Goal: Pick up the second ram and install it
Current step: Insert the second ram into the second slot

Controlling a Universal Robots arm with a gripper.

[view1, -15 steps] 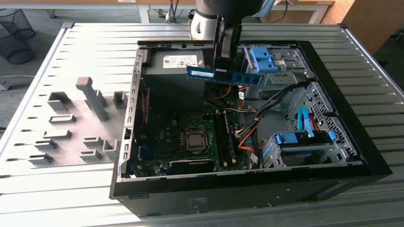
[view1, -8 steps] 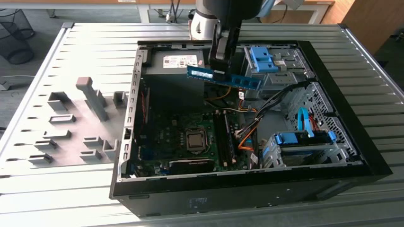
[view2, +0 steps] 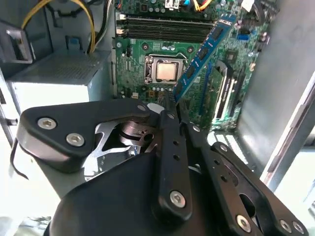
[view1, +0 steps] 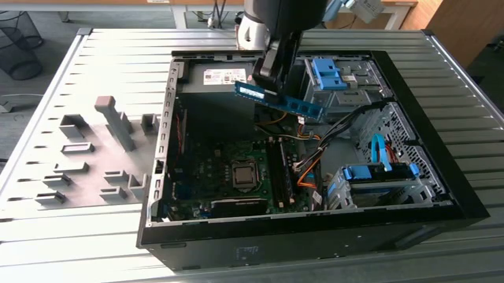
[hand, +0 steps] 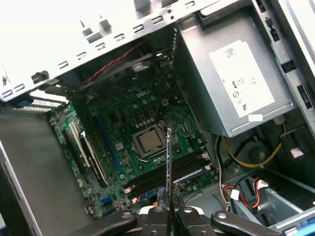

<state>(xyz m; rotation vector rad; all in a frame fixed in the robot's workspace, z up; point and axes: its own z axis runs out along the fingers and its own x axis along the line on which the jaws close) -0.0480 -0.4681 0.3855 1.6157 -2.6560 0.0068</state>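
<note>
Pincer (view2: pixel 170 110): closed on second ram (view1: pixel 280 100), upper centre.
Ram axis: tilted, above motherboard slots (view1: pixel 277 171).

arm raised, hand (view1: pixel 268 79) clamped closed

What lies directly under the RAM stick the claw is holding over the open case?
The RAM stick hangs from the claw above the motherboard; in both wrist views the bare CPU and memory slots lie beneath. The claw's body covers whatever is behind it.
</note>
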